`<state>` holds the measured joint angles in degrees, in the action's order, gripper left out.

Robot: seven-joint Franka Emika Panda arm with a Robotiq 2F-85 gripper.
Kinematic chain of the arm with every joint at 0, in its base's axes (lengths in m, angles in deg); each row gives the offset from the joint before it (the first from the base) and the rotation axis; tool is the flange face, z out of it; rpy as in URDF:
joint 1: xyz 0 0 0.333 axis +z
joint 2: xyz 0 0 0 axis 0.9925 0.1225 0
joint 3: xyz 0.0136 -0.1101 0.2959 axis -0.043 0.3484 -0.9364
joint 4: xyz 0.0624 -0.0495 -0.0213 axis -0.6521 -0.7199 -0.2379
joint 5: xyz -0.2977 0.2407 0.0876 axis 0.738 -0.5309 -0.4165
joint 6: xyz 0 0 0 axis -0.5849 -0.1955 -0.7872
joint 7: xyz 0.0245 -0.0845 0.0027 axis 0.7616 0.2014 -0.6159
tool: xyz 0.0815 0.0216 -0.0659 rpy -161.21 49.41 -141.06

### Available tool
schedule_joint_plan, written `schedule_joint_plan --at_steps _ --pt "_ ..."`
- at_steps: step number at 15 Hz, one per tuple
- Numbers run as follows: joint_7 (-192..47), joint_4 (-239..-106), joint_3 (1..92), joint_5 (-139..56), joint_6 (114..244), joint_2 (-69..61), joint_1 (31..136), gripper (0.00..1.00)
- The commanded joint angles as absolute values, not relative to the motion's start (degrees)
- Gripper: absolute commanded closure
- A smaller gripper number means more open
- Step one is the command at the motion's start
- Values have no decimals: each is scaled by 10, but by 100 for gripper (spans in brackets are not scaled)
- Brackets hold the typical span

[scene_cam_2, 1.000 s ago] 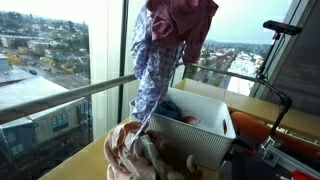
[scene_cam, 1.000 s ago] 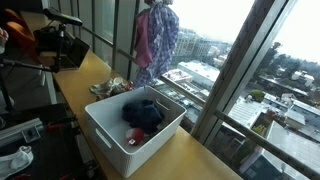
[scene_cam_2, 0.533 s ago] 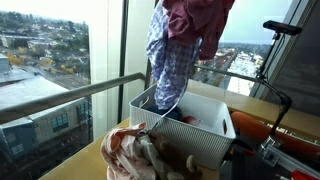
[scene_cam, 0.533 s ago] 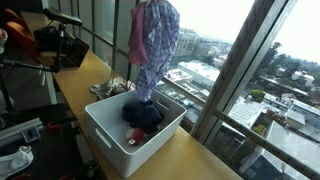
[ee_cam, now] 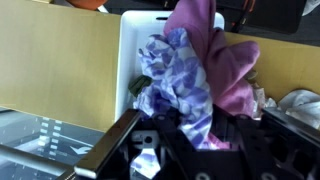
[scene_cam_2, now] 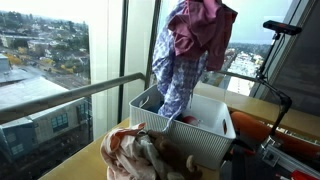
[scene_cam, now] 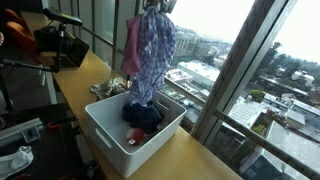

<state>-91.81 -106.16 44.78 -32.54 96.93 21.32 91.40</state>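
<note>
While wrist view shows the hand, exterior views show garments hanging.

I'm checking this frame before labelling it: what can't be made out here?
1. Tool tips: wrist view, buried in the pink and blue-patterned cloth bundle; exterior view 2, cut off by the top edge.
2. Contents of the white slatted plastic basket: partly covered by the hanging bundle, blurred in the wrist view.
</note>
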Motion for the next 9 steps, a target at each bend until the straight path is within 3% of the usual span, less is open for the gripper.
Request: schedule_joint_plan --at_steps 1,9 --pt "-904 -1067 457 -314 956 190 907 94" --pt "-920 -1070 482 -262 933 143 904 94"
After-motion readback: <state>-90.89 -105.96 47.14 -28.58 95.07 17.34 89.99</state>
